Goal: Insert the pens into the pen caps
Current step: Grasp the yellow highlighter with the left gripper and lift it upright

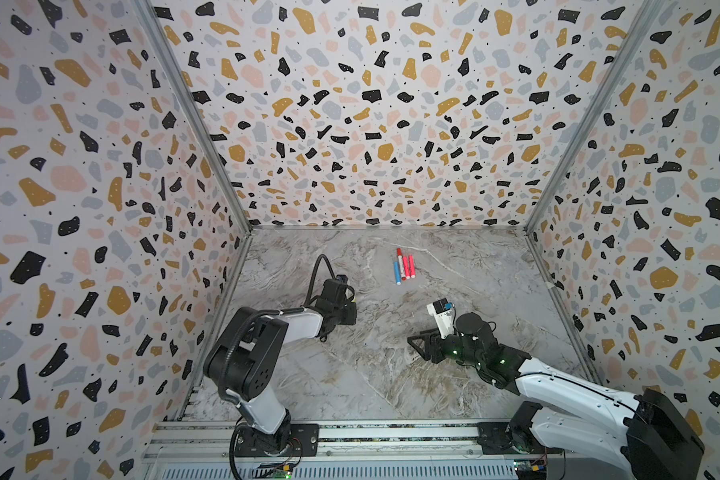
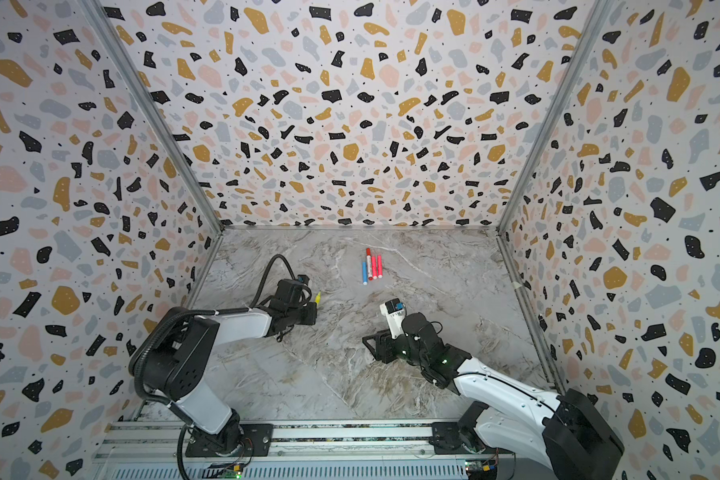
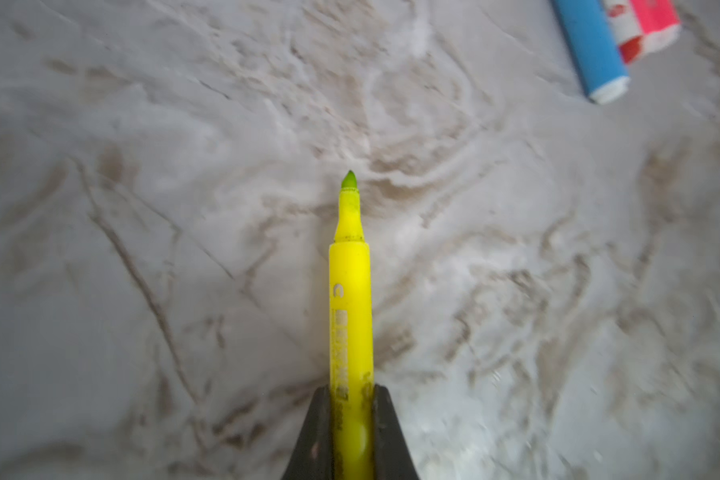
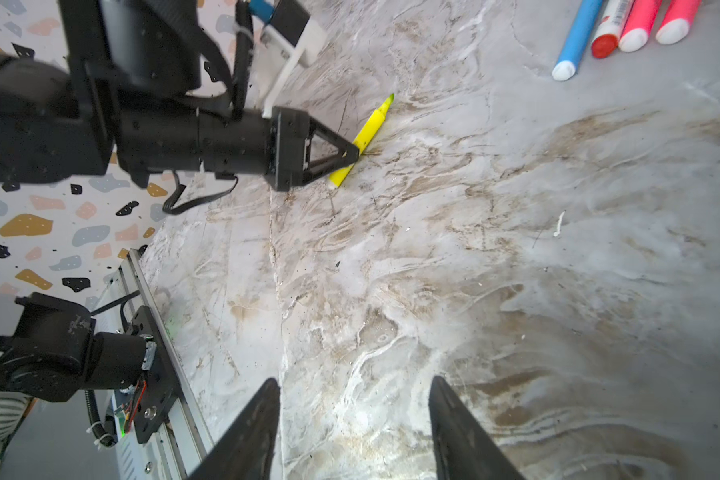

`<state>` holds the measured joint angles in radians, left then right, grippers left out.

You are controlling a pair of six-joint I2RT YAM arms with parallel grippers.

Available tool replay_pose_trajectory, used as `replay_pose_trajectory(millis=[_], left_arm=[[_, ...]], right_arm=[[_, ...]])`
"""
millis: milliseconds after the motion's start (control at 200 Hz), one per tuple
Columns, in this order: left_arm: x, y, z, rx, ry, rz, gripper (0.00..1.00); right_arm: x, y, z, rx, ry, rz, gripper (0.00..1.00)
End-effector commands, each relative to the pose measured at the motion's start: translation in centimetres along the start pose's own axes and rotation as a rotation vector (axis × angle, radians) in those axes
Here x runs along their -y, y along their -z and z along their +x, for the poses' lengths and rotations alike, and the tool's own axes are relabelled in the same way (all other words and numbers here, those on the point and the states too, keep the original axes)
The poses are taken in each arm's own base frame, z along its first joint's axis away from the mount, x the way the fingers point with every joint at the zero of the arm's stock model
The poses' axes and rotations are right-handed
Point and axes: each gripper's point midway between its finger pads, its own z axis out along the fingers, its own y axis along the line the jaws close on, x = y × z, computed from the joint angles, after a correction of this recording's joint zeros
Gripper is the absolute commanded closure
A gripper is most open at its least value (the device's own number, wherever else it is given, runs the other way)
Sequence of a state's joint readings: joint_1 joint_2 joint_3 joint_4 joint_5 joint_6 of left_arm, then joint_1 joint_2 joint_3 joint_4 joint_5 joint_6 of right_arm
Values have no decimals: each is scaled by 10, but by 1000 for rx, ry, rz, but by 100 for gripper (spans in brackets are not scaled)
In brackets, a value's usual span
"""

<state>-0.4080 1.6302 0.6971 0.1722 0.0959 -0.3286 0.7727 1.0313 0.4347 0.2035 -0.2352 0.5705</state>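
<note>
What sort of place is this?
Likely a robot test booth: speckled walls enclose a marble-look table, left arm and right arm are bolted to a front rail, pens lie ready.

Left arm (image 1: 292, 322), 7 o'clock: white shells, black joints, black ribbed hose (image 1: 235, 334). Right arm (image 1: 558, 386), 5 o'clock: same, green lights (image 1: 455, 352). Left gripper (image 4: 355, 153) black, triangular.
</note>
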Motion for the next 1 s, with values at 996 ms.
replay_pose_trajectory(millis=[996], left_arm=[[191, 144, 38, 366, -14, 715, 89]], right_arm=[[-55, -16, -43, 104, -111, -395, 43]])
